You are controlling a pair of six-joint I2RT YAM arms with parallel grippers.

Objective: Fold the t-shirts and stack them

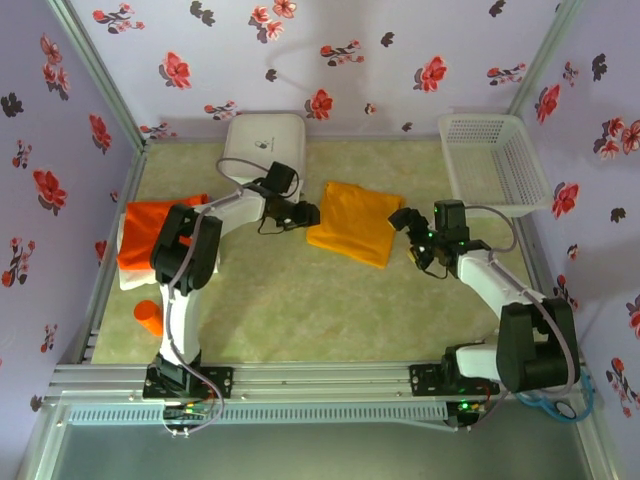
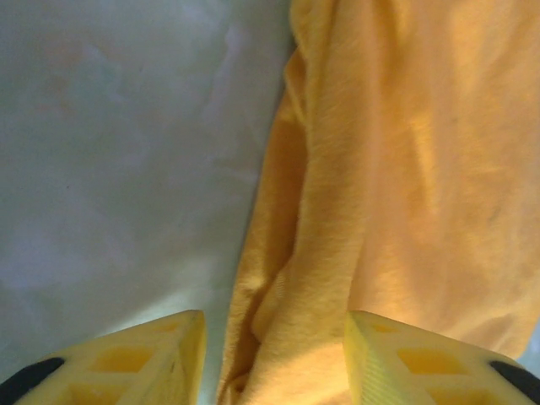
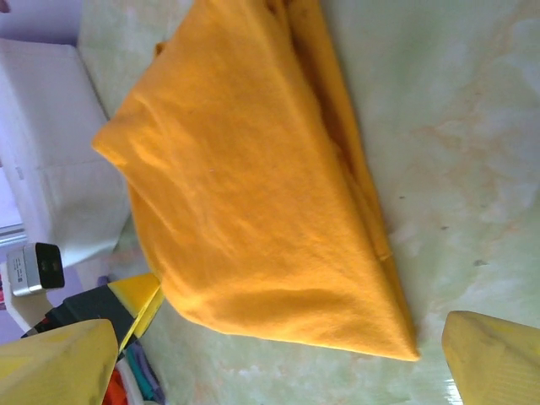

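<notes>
The mustard t-shirt [image 1: 353, 222] lies folded flat just front-right of the white box [image 1: 265, 145]. The red-orange t-shirt [image 1: 150, 225] sits front-left of that box, on what looks like the white t-shirt [image 1: 127, 276]. The left gripper [image 2: 274, 342] straddles the mustard hem with its jaws parted, and the right gripper [image 3: 278, 363] is spread wide and empty, so probably only squaring up this shirt and then carrying it to the pile is left.
</notes>
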